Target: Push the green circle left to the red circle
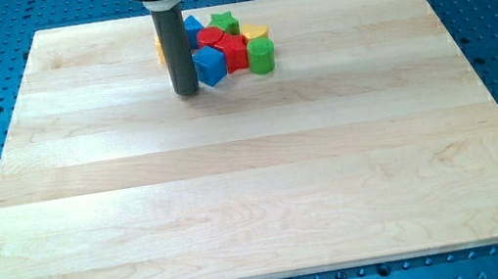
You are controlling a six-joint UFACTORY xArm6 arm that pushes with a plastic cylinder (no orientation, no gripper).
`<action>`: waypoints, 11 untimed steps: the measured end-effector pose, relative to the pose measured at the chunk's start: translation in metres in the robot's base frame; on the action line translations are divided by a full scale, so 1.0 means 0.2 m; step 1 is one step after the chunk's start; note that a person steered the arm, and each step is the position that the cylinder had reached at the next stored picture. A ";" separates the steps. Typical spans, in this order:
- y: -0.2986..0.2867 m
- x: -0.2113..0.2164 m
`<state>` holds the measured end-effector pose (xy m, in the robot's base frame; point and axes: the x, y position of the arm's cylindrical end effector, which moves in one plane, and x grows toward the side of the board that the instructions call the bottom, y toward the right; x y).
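- My tip point(187, 93) rests on the tabletop point(237, 191), at the view's left of the cluster.
- No jaws: just a rod.
- Green circle point(261, 55) sits at the cluster's right, near the red circle point(210, 36).

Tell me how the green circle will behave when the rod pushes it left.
The green circle is a short upright cylinder, so it will probably slide, not tip. Its round side may let it slip off my tip. It sits against the red block, so neighbours would likely shift too.
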<state>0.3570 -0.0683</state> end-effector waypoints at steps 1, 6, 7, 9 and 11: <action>0.01 0.15; 0.37 -0.05; 0.29 0.18; 0.31 0.30; 0.25 0.42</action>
<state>0.4406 -0.0186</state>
